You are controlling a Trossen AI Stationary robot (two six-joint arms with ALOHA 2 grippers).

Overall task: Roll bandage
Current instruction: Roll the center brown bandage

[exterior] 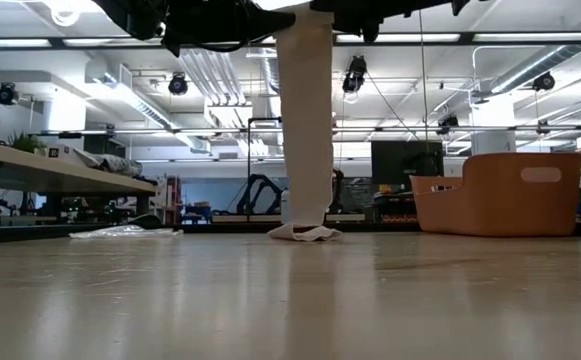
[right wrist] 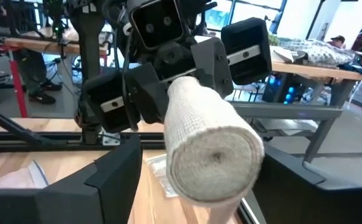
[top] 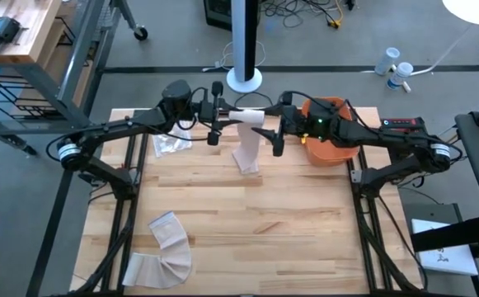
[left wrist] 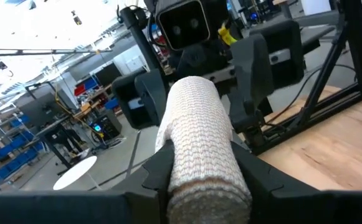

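A white bandage is partly wound into a roll (top: 247, 115) held high over the table's far middle. Its loose tail (exterior: 305, 120) hangs straight down, and its lower end (exterior: 305, 233) lies crumpled on the table. My left gripper (left wrist: 202, 168) comes level from the left and is shut on the roll. My right gripper (right wrist: 205, 180) faces it from the right, open. Its fingers stand on either side of the roll's free end face (right wrist: 215, 158) and are apart from it. My left gripper pinches the roll's near end (left wrist: 196, 180) between its two fingers, one on each side of its round wall. The fingers come level from the table's left and lie along the roll. The roll sticks out level past them, lifted clear, with the tail hanging slack.
An orange bin (top: 338, 153) stands at the far right, just behind my right arm. A clear wrapper (top: 171, 144) lies at the far left. A second bandage strip (top: 169, 247) lies curled at the near left. A white post base (top: 245, 80) stands beyond the far edge.
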